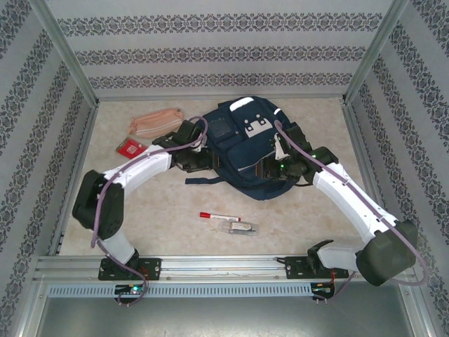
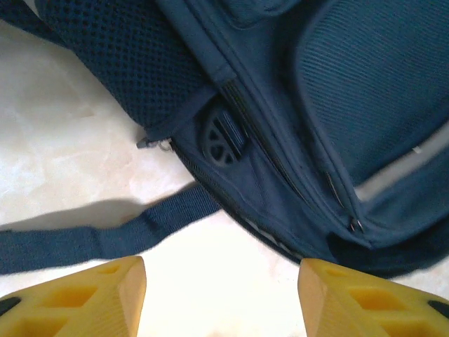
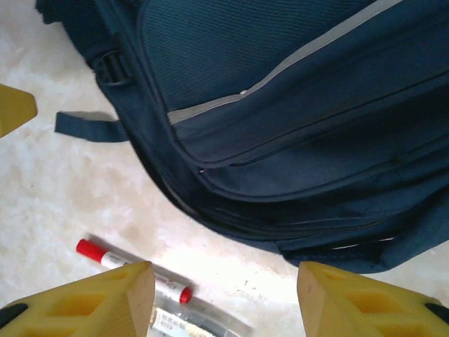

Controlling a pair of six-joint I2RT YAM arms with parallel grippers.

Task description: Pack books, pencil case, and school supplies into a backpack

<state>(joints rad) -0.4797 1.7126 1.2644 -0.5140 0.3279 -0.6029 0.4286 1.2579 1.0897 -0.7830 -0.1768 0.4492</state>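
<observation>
Snagging is the main risk — the backpack (image 1: 249,147) lies flat in the middle of the desk (image 1: 161,210), with a loose strap (image 2: 105,235) trailing near the left gripper (image 2: 221,281), whose fingers stand apart with nothing between them. The right gripper (image 3: 224,281) is likewise spread and empty at the bag's other side, just above the marker (image 1: 219,217) and clear-wrapped item (image 1: 242,229), which a careless sweep could scatter. Soft fabric may slide or bunch under a one-sided pull rather than open. The pencil case (image 1: 156,121) and red packet (image 1: 130,147) lie at the far left — unpacked.
</observation>
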